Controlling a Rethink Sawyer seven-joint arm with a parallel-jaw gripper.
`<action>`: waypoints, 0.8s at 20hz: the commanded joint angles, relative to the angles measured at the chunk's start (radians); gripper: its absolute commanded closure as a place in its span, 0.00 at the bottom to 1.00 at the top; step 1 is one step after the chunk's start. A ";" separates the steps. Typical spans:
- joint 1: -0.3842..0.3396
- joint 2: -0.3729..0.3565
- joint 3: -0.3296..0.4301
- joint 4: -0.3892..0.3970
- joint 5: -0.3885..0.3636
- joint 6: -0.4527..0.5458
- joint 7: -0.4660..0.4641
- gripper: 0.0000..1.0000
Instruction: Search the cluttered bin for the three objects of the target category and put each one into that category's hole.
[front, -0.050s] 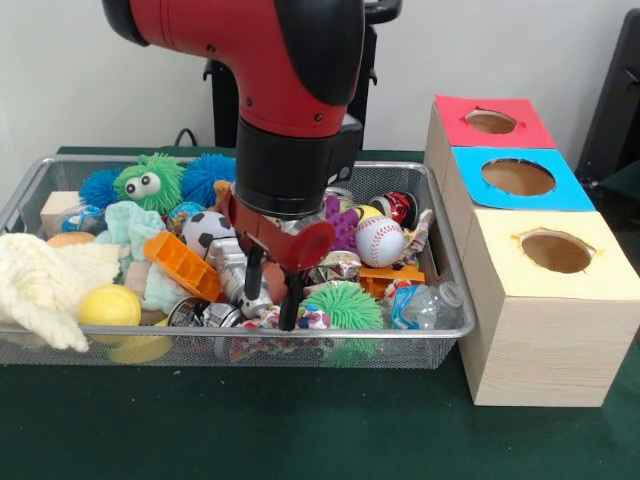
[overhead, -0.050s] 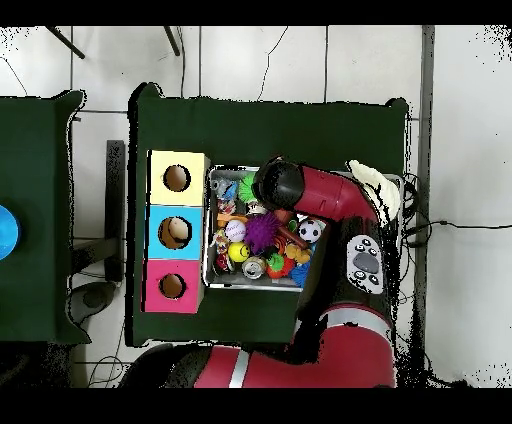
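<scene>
My gripper (front, -0.050s: 272, 292) reaches down into the wire bin (front, -0.050s: 440, 245), near its front middle. The two black fingers (front, -0.050s: 254, 276) stand apart, tips among the clutter beside a silver crumpled piece (front, -0.050s: 232, 268); I see nothing clamped between them. Around it lie a baseball (front, -0.050s: 380, 240), a small soccer ball (front, -0.050s: 207, 230), a green spiky ball (front, -0.050s: 346, 305), an orange block (front, -0.050s: 180, 264) and a yellow ball (front, -0.050s: 109, 305). To the right stand three wooden boxes with holes: red (front, -0.050s: 455, 115), blue (front, -0.050s: 470, 175), yellow (front, -0.050s: 500, 255). In the overhead view the arm (overhead, -0.050s: 320, 192) hides the gripper.
A white knitted cloth (front, -0.050s: 40, 280) hangs over the bin's left front rim. A green fuzzy toy with eyes (front, -0.050s: 148, 182) and blue spiky balls (front, -0.050s: 208, 172) fill the back. A plastic bottle (front, -0.050s: 428, 300) lies at the right front corner. Green tablecloth (front, -0.050s: 300, 420) lies before the bin.
</scene>
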 joint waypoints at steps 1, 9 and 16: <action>-0.005 -0.017 0.063 0.090 -0.065 0.067 -0.043 0.00; -0.002 0.008 0.061 0.072 -0.071 0.055 -0.040 0.00; -0.002 0.014 0.057 0.089 -0.089 0.039 -0.051 0.00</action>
